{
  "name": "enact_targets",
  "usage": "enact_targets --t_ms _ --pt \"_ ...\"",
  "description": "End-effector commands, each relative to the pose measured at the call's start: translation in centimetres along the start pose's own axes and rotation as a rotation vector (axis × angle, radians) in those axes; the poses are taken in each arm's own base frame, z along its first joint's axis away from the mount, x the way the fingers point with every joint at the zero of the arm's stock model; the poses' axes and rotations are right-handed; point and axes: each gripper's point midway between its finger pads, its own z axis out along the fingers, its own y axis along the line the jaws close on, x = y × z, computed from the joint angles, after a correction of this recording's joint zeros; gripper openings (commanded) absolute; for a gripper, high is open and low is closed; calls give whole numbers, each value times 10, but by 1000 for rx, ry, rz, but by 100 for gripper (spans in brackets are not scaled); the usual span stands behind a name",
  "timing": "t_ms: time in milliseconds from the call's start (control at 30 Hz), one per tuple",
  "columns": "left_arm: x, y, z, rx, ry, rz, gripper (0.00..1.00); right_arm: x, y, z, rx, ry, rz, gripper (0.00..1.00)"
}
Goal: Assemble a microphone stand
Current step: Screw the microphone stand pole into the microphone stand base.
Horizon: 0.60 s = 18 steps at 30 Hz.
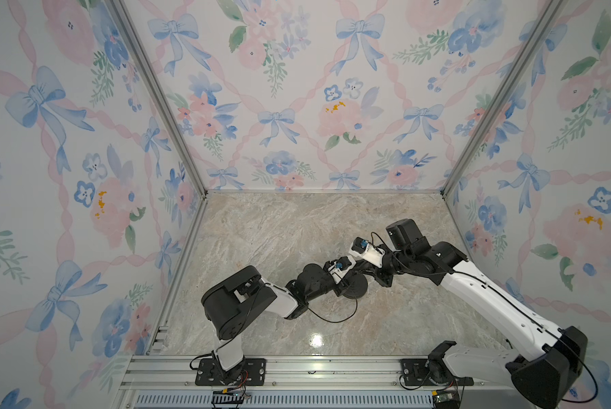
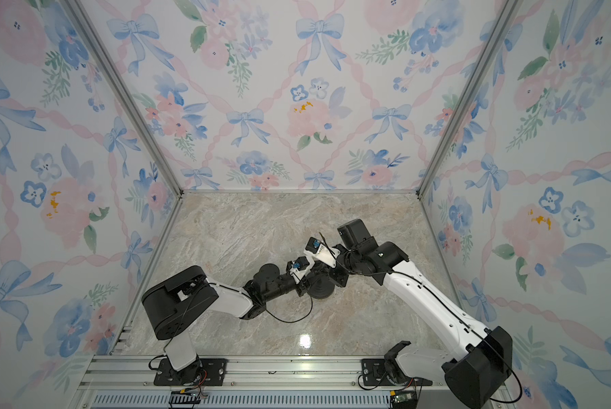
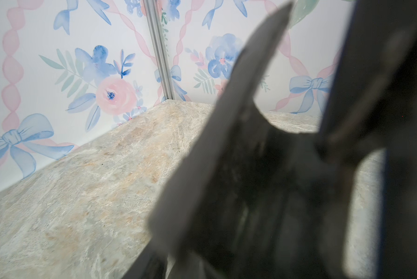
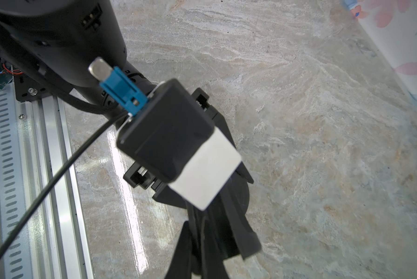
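Floral-papered walls (image 1: pixel 297 88) with bows and pink ribbons close in three sides of a marble-patterned counter (image 1: pixel 279 230), and an aluminium rail (image 1: pixel 297 368) runs along its near edge. The left arm (image 1: pixel 240 304) and the right arm (image 1: pixel 481 294) rise from that rail and meet near the counter's middle. There, in both top views, the microphone stand's round black disc base (image 1: pixel 356 289) (image 2: pixel 321 291) lies flat on the counter, partly covered by the two wrists. The left hand (image 1: pixel 346 283) is held above the disc's left edge. Its fingers (image 3: pixel 226 125) are only dark blurs in the left wrist view, so I cannot tell whether it is open or gripping. The right hand (image 4: pixel 210 222) comes in from the other side, well above the base (image 4: pixel 240 205), with its jaws closed together. What lies between them, if anything, is hidden by the left arm's wrist camera (image 4: pixel 169 135), a black block with a blue plug. A thin black cable (image 1: pixel 332 317) loops over the counter below the left wrist
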Motion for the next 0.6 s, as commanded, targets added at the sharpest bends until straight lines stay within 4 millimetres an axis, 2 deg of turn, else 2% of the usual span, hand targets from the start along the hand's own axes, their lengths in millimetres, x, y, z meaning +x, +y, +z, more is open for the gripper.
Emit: enact_targets --t_ms 0,200,400,567 --pt "-6 9 -6 -15 -17 15 54 42 2 14 -22 118 123 2" --pt "-8 7 -6 1 -25 20 60 48 -5 11 -16 125 145 2" --pt "-14 6 -9 14 -45 26 60 52 -12 9 4 129 195 0" --pt "-19 6 -7 20 -58 21 59 59 -11 12 -5 148 215 0"
